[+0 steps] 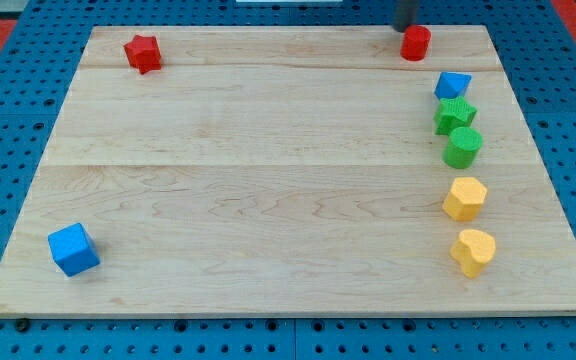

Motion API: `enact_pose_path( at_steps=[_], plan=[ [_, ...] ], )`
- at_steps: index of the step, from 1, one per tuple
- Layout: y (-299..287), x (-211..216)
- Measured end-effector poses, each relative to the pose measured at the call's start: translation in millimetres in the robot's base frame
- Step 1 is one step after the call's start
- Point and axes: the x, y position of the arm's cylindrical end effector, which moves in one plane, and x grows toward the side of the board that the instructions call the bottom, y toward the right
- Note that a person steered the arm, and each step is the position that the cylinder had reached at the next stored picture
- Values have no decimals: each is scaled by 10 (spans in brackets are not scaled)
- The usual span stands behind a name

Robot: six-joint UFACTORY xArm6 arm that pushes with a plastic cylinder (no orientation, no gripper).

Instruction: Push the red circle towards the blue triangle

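Note:
The red circle (415,43) stands near the view's top right of the wooden board. The blue triangle (452,85) lies a short way below and to the right of it, apart from it. My tip (406,27) shows as a dark rod at the view's top edge, just above and slightly left of the red circle, close to or touching it.
A green star (455,115) and a green circle (462,147) sit right below the blue triangle. A yellow hexagon (464,198) and a yellow heart (473,251) lie lower on the right. A red star (143,53) is top left, a blue cube (73,249) bottom left.

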Motion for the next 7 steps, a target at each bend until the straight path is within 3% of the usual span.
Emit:
enact_pose_path(
  at_steps=[1, 4, 7],
  plan=[
    [139, 203],
    [749, 247],
    [755, 406]
  ],
)
